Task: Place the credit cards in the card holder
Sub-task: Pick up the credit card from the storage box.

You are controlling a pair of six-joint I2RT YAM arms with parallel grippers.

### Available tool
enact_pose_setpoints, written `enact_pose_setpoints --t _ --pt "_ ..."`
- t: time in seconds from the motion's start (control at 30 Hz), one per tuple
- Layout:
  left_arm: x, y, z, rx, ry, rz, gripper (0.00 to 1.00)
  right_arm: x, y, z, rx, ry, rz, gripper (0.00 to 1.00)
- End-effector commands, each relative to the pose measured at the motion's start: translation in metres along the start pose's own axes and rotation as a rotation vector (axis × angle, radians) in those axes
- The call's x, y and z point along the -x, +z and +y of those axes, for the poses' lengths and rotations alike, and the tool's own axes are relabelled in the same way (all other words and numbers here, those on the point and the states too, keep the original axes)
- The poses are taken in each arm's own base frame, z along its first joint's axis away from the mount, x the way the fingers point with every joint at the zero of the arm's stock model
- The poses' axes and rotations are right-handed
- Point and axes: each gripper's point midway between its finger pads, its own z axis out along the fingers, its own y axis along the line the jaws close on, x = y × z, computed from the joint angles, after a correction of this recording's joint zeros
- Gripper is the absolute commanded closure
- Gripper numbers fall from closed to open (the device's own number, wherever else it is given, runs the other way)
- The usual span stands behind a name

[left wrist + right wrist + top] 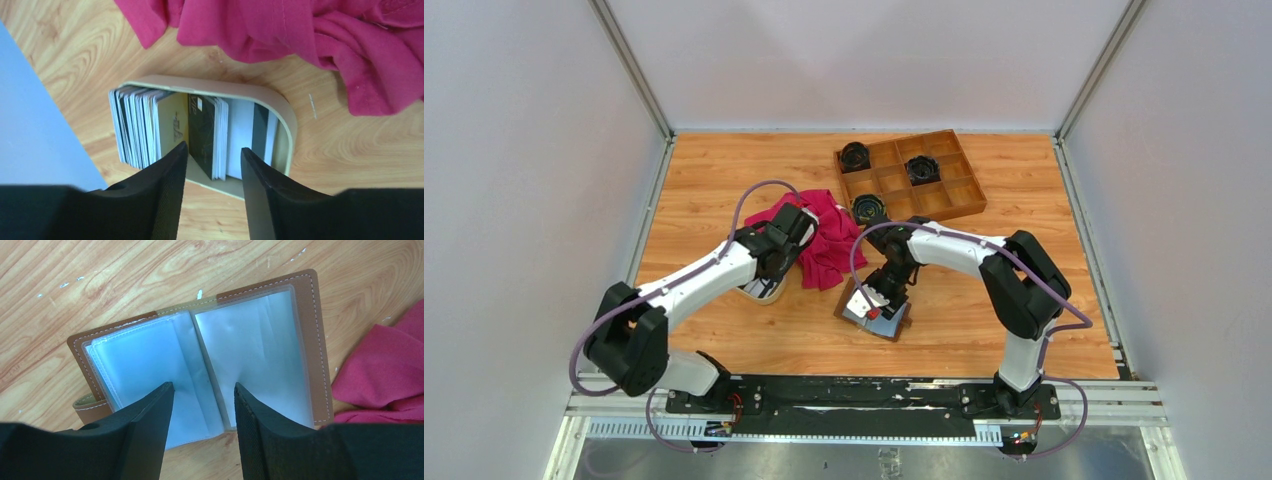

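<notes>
On the table [714, 165], the red cloth [834, 245] lies between the two arms. Right of it the holder [250, 340] lies open and flat. Its spine runs straight ahead between the right gripper's [202, 386] half-spread, empty fingers, one over each clear sleeve.

Left of the cloth, the cream dish [281, 107] holds the cards [135, 125], standing on edge in a row. The left arm is much the nearer to them. The left gripper [214, 149] hangs directly over the row, fingers moderately apart, with a dark card and a few white ones in line with the gap. The card faces lie parallel to the finger pads, so closing would pinch them flat. I cannot quite tell whether the tips touch a card yet. The holder lies to the left gripper's right, past the cloth's near edge.
</notes>
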Motion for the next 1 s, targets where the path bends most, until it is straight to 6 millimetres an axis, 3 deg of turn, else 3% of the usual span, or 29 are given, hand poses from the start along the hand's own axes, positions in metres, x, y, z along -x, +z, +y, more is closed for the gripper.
enact_pose_setpoints --t 0.0,0.13,0.6,0.83,0.97 --pt "-0.005 0.019 0.006 0.006 -0.005 0.089 0.48 -0.012 0.014 0.016 0.082 0.020 0.032 0.48" --pt "-0.011 0.029 0.001 -0.102 -0.048 0.137 0.37 -0.011 0.014 0.016 0.082 0.017 0.031 0.48" --pt "-0.017 0.032 0.004 -0.176 -0.102 0.139 0.38 -0.008 0.013 0.015 0.081 0.010 0.029 0.49" --pt "-0.016 0.022 0.017 -0.191 -0.159 0.070 0.12 -0.008 0.014 0.015 0.083 0.009 0.027 0.49" --pt "-0.018 0.024 0.013 -0.216 -0.163 0.067 0.11 -0.008 0.014 0.016 0.086 0.011 0.028 0.49"
